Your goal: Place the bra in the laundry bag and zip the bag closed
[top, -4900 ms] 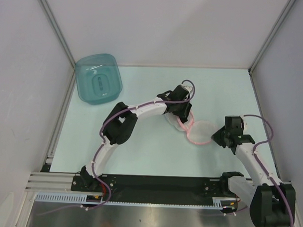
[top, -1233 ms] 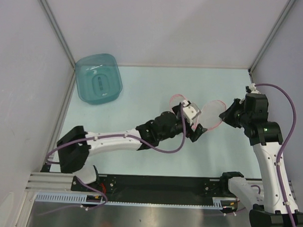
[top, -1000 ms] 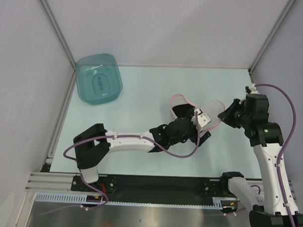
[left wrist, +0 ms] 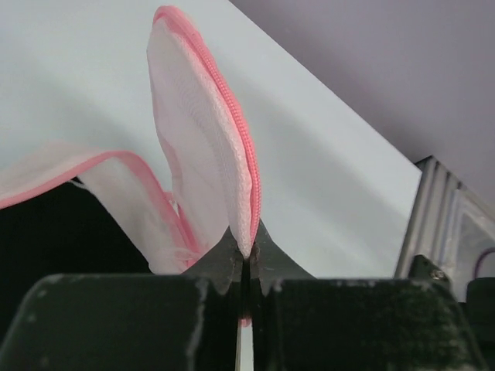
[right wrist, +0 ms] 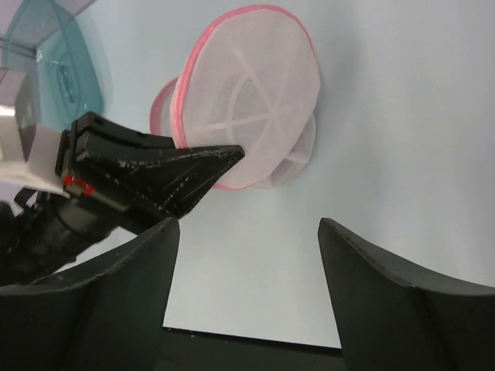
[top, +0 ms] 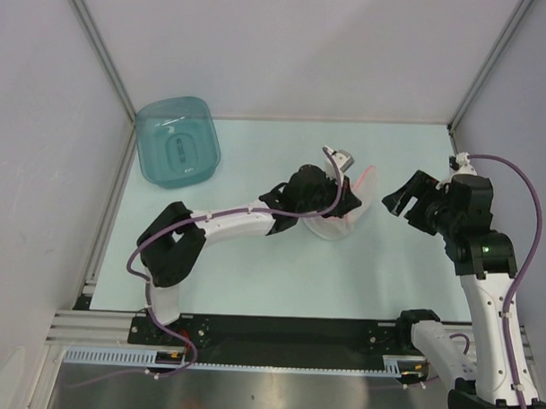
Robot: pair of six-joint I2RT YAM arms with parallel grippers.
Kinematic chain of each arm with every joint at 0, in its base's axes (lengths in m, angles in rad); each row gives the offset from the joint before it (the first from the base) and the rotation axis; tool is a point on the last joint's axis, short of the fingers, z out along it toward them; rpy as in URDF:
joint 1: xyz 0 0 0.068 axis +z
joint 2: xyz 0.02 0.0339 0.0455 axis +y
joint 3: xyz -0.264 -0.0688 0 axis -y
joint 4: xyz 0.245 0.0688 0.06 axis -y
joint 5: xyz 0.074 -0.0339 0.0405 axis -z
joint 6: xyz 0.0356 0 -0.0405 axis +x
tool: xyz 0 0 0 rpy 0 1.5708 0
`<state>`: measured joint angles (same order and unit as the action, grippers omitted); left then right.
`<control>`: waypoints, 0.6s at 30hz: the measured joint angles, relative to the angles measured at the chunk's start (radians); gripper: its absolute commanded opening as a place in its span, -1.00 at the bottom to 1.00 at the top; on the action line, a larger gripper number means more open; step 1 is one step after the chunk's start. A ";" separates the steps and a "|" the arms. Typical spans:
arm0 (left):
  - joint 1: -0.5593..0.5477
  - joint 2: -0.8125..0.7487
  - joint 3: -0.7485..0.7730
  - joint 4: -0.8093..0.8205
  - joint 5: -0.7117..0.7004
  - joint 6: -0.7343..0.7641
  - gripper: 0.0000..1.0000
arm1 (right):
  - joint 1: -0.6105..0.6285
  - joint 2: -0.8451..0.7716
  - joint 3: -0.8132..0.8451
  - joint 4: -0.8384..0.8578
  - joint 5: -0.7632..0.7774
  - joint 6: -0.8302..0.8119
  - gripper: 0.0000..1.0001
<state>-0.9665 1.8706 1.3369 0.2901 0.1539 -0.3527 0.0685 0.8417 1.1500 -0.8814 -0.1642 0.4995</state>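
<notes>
The laundry bag (top: pixel 333 227), white mesh with pink zipper trim, lies mid-table. One dome half (right wrist: pixel 249 93) stands upright. My left gripper (left wrist: pixel 246 259) is shut on the pink rim (left wrist: pixel 246 185) of that half, and from above the gripper (top: pixel 352 195) covers much of the bag. A black patch (left wrist: pixel 54 232) shows inside the lower half's pink trim; it looks like the bra, though I cannot be sure. From above the bra is hidden. My right gripper (right wrist: pixel 247 259) is open and empty, a short way to the right (top: pixel 401 200) of the bag.
A teal translucent tub (top: pixel 177 142) stands at the back left of the pale green table (top: pixel 253 276), also seen in the right wrist view (right wrist: pixel 54 46). Grey walls with metal posts enclose the back and sides.
The right gripper let go of the bag's flap, opened and drew back to the right. The left gripper shut on the flap's rim and rose.
</notes>
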 measured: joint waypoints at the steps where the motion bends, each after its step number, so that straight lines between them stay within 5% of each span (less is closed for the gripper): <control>1: 0.020 0.000 -0.011 0.013 0.029 -0.038 -1.00 | -0.001 -0.010 -0.002 0.004 -0.002 0.000 0.58; 10: 0.154 0.008 -0.087 0.199 0.283 -0.359 -1.00 | -0.022 -0.029 -0.205 0.148 -0.094 0.014 0.66; 18: 0.246 0.055 -0.146 0.529 0.405 -0.708 -1.00 | -0.053 0.039 -0.475 0.432 -0.263 0.106 0.73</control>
<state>-0.7208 1.9259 1.1908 0.8188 0.5587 -1.0611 0.0151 0.8803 0.6746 -0.4496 -0.4274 0.6052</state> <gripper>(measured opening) 0.023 0.868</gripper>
